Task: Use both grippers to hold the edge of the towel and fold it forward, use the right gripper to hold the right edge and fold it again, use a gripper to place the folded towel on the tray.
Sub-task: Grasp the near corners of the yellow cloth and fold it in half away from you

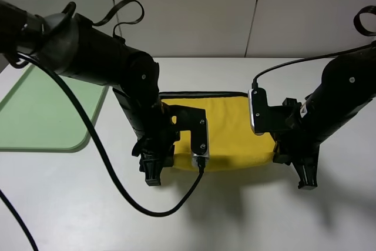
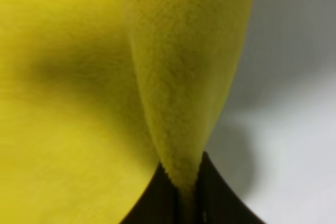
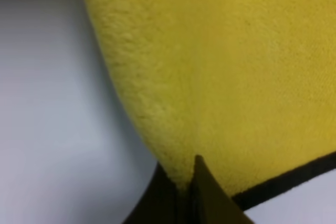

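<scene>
The yellow towel (image 1: 232, 130) with a dark trim lies on the white table, its near edge raised between the two arms. My left gripper (image 1: 154, 176) is shut on the towel's near left edge; in the left wrist view the yellow pile (image 2: 173, 103) is pinched between the black fingers (image 2: 220, 203). My right gripper (image 1: 305, 179) is shut on the near right edge; the right wrist view shows the towel (image 3: 220, 77) clamped between the black fingers (image 3: 210, 198), with the dark trim beside them. The light green tray (image 1: 41, 113) lies at the far left.
The white table (image 1: 247, 216) spreads in front of the towel. A black cable (image 1: 111, 174) loops from the left arm over the table's front left. A pale wall stands behind the table.
</scene>
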`<move>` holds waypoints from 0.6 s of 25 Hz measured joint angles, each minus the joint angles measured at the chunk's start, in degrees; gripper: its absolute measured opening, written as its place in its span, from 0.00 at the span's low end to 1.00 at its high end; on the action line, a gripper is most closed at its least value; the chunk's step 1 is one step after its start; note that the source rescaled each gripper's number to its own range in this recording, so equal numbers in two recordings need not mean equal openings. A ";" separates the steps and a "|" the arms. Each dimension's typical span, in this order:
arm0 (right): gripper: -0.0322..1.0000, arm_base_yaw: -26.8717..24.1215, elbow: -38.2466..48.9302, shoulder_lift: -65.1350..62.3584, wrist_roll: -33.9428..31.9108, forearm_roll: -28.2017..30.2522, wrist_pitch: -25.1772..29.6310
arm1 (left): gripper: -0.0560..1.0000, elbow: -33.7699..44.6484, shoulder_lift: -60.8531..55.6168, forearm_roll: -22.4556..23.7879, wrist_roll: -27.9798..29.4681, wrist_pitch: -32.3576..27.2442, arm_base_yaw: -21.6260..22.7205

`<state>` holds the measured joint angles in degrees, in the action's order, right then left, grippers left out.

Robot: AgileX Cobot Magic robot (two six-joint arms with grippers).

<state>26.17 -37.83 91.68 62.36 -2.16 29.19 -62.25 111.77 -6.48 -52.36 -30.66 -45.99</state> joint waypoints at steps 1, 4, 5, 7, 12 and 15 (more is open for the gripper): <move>0.03 0.00 0.00 -0.46 0.00 -0.34 0.50 | 0.06 0.00 -0.44 0.90 0.24 -0.31 0.00; 0.03 0.00 0.00 -1.65 -0.12 -1.24 1.17 | 0.05 0.00 -1.85 3.24 1.67 -1.02 0.00; 0.03 0.00 0.00 -2.21 -0.12 -1.68 1.30 | 0.05 0.00 -2.34 3.95 2.64 -1.07 0.00; 0.03 0.00 0.00 -4.37 -0.12 -4.28 2.30 | 0.05 0.00 -3.58 5.41 4.47 -1.12 0.00; 0.03 0.00 0.00 -8.75 -0.12 -8.37 5.94 | 0.05 0.00 -5.35 6.48 6.38 -2.93 0.00; 0.03 0.00 0.00 -11.52 -0.12 -9.18 8.72 | 0.05 0.00 -6.62 6.48 6.61 -3.94 0.00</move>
<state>26.17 -37.83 80.15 62.24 -11.35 37.91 -62.25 105.15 0.00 -45.75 -34.60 -45.99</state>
